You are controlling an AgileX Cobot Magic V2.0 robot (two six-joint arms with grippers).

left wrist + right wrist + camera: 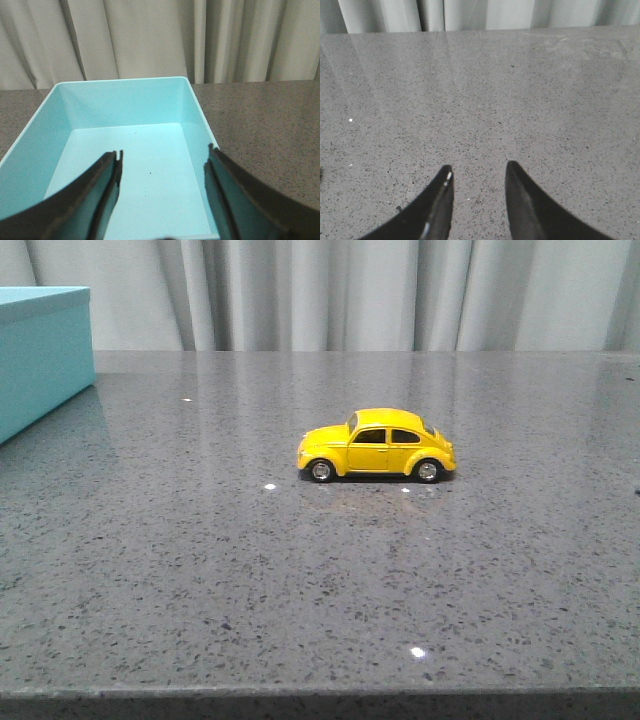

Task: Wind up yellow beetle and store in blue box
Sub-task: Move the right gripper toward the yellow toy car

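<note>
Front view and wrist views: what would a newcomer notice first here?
The yellow beetle stands alone mid-table on the speckled grey table, side-on, nose toward the left. The blue box sits at the far left edge; the left gripper hangs open over its empty interior, while the right gripper is open over bare tabletop.

No legible text, labels, brand marks, numbers or signs in any of the three views. Yellow beetle [377,445]: body panels plain, no badge or plate readable at this size. Blue box [40,352]: outer side blank; inner floor and walls, seen from the left wrist, also blank apart from a few dark specks. Tabletop [320,580]: speckled grey, unmarked.
</note>
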